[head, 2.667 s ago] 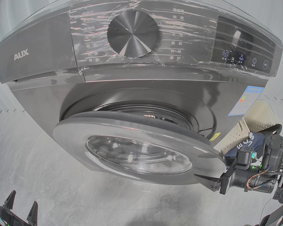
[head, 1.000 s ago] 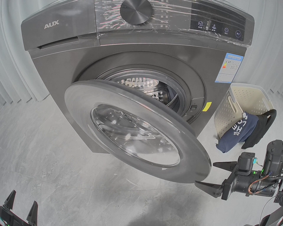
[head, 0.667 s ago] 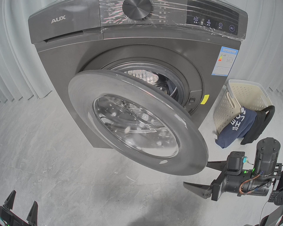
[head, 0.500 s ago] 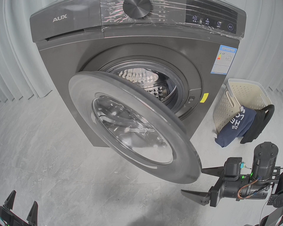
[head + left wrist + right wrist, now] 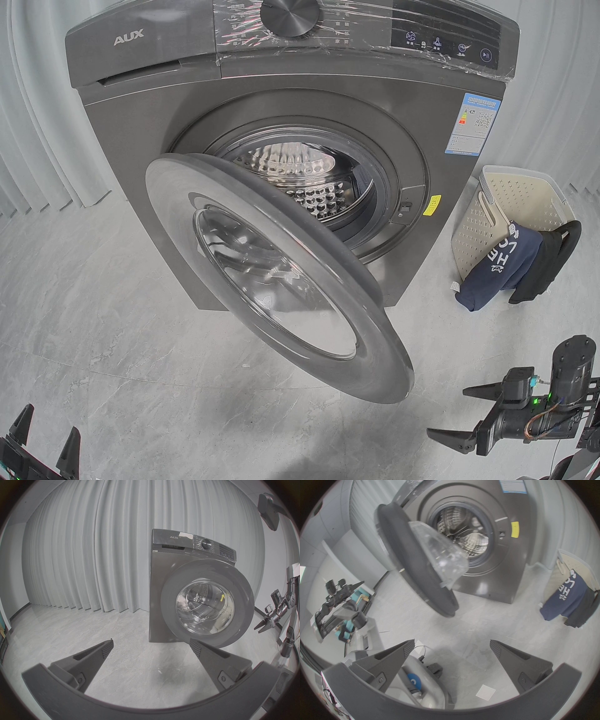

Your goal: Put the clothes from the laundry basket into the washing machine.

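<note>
While the washer (image 5: 156, 125) stands on the grey floor with its front toward the robot, its round door (image 5: 269, 281) is swung out on the hinge at the robot's left. The door's free edge points down and to the right, and the steel drum (image 5: 300, 175) is bare to view behind it. Just right of the washer a cream basket (image 5: 531, 181) stands upright with its mouth upward. Two clothes hang over its near rim, long axes running from the rim down its wall toward the floor. The navy shirt (image 5: 500, 269) is on the left with its lower end at or near the floor. The black garment (image 5: 544, 262) touches it on the right.

Low at the right, the right pincer (image 5: 446, 412) hangs over the floor, pointing left, fingers apart and holding nothing, near the door's free edge but clear of it. The left pincer (image 5: 50, 419) sits at the low left corner, fingers also apart and empty, well away from washer and basket.

Against the earliest frame, the camera has backed off, so the whole basket shows. The door, then partly open, has opened wider. The right pincer, then at the door's free edge, has dropped away from it. The left pincer keeps its place.
</note>
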Available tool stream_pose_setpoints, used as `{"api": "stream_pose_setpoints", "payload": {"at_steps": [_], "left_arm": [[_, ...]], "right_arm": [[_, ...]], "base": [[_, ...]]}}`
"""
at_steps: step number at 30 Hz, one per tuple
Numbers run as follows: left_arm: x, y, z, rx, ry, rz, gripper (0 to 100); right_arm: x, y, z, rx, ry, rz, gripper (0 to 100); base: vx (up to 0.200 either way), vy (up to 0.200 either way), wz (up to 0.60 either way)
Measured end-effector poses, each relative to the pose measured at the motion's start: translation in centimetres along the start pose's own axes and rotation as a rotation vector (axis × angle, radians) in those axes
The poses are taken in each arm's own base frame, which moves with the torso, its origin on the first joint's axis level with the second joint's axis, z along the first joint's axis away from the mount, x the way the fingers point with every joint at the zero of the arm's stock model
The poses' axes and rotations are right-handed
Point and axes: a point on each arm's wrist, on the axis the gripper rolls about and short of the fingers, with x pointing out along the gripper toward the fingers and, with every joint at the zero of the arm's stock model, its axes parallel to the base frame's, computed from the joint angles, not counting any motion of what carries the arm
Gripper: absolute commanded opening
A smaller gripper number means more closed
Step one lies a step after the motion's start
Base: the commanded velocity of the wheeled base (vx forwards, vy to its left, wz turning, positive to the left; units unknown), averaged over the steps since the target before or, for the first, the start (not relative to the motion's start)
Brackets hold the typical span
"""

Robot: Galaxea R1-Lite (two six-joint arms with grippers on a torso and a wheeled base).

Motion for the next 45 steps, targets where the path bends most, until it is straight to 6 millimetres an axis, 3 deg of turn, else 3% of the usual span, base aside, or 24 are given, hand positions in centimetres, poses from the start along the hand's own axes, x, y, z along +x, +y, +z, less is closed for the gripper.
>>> {"api": "stream_pose_setpoints", "payload": {"at_steps": [12,19,26,34,45], "left_arm": [[0.0,0.0,0.0,0.0,0.0,0.0,100],[0.0,0.0,0.0,0.0,0.0,0.0,100],[0.0,0.0,0.0,0.0,0.0,0.0,100],[0.0,0.0,0.0,0.002,0.001,0.0,100],[0.0,0.0,0.0,0.001,0.0,0.0,100]], "right_arm": [[3.2,-2.6,7.6,0.05,-0.196,-0.113,100],[4.8,-1.1,6.7,0.03,-0.126,-0.048,100],[4.2,0.9,5.5,0.0,-0.09,0.032,100],[5.5,0.9,7.1,0.04,-0.13,-0.036,100],[11.0,-0.5,12.0,0.116,-0.222,-0.132,100]], "base": [[0.0,0.0,0.0],[0.0,0.0,0.0],[0.0,0.0,0.0],[-0.15,0.0,0.0],[0.0,0.0,0.0]]}}
